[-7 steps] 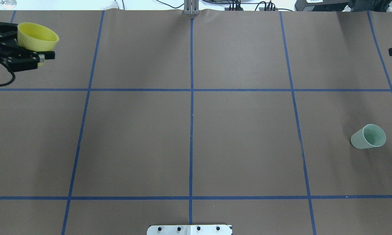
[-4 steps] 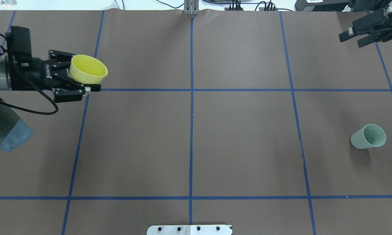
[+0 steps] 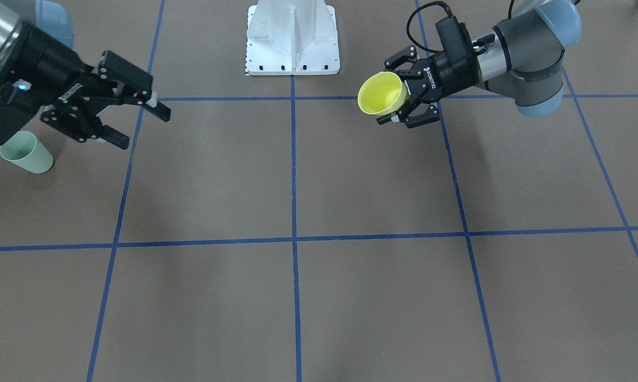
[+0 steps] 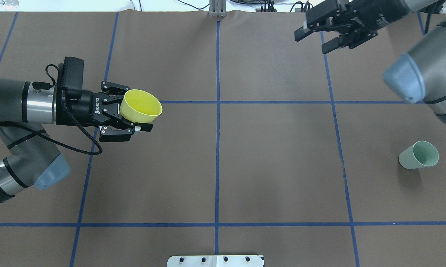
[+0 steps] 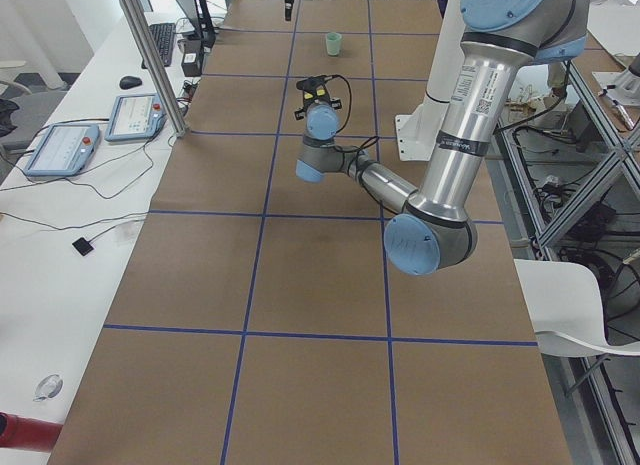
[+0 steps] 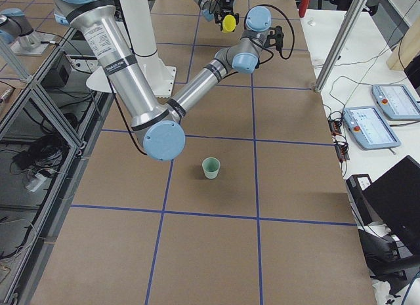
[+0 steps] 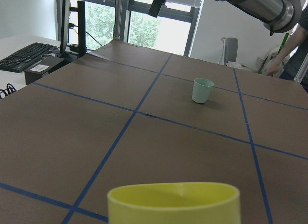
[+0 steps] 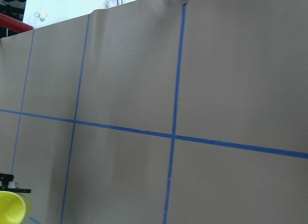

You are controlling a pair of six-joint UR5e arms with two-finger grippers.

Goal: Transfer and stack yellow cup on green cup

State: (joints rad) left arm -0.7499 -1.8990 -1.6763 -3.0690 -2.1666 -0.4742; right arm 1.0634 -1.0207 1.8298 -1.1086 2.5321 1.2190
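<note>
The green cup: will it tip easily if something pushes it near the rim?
Probably yes: the green cup stands upright on its narrower base. It looks empty and plastic, so likely light; a low push might slide it instead.

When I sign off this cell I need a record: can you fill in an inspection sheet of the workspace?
Surface: brown table with a blue tape grid.
Job's things: yellow cup held above the table; green cup upright, alone, on the robot's right.
Clutter: nothing seen.
Hands: left hand shut on the yellow cup; right hand open, empty.
Cables: black cable loops off the left wrist.
Surroundings: side bench with keyboard and two pendants.
</note>
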